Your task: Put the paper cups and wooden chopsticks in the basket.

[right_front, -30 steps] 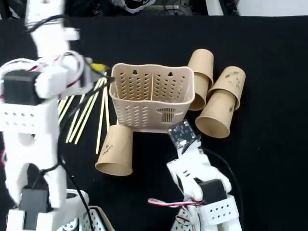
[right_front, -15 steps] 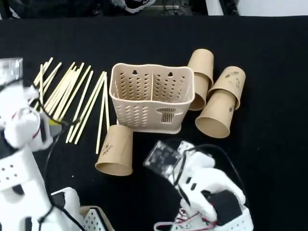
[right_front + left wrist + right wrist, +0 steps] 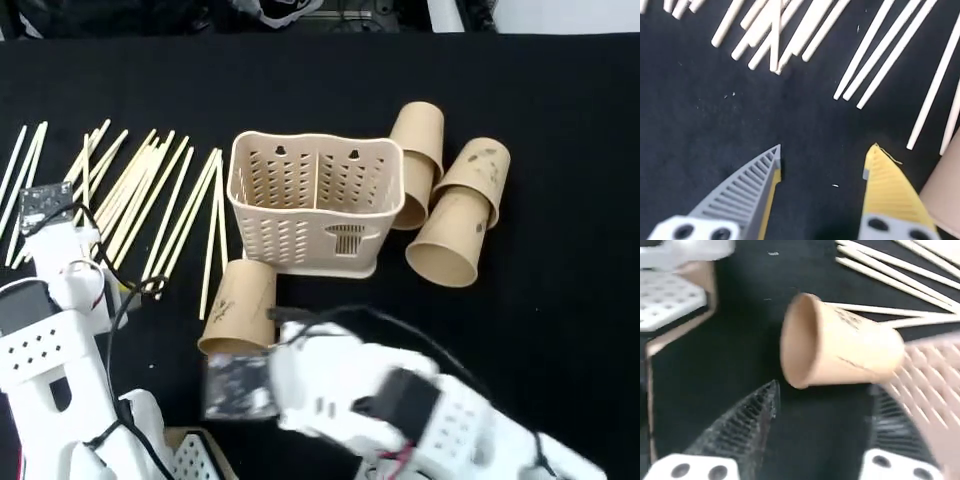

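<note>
A beige perforated basket [image 3: 316, 200] stands mid-table. One paper cup [image 3: 240, 310] lies on its side in front of the basket's left corner. Several more paper cups [image 3: 450, 240] lie to its right. Wooden chopsticks [image 3: 150, 210] are spread on the black cloth to its left. My left gripper [image 3: 825, 150] hovers open over bare cloth just short of the chopstick ends [image 3: 860, 65]. My right gripper [image 3: 826, 390] is open, with the lying cup [image 3: 840, 347] just beyond its fingertips and the basket wall [image 3: 935, 390] beside it.
The left arm [image 3: 50, 330] stands at the front left and the right arm [image 3: 380, 395] at the front centre. The left arm's white base [image 3: 670, 290] is near the lying cup's mouth. The black cloth is bare at the far right.
The left arm has drawn back from the basket's left side to the front left. The right arm has swung left toward the lying cup. Cups, chopsticks and basket have not moved.
</note>
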Robot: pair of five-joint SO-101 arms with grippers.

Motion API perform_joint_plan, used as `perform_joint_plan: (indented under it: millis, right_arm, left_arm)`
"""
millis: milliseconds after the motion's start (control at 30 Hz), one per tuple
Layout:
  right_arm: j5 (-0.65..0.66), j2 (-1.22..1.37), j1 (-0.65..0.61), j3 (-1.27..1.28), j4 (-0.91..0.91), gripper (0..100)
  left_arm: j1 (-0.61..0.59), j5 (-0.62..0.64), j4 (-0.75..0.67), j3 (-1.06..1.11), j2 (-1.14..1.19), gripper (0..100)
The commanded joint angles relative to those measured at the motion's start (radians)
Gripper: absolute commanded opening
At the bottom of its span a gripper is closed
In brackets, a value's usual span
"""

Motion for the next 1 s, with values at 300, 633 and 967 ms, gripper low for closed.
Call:
perform_joint_plan:
  millis: [300, 633, 967]
  right_arm:
    - [0.052, 0.251, 0.097, 0.150, -0.508, 34.6]
    - [0.104, 0.183, 0.189, 0.389, -0.807, 13.1]
    - [0.098, -0.271, 0.230, 0.450, -0.694, 1.2]
  left_arm:
    - [-0.013, 0.012, 0.000, 0.018, -0.017, 26]
    - [-0.013, 0.009, -0.002, 0.024, -0.008, 26]
    - [-0.013, 0.006, -0.080, 0.096, -0.017, 26]
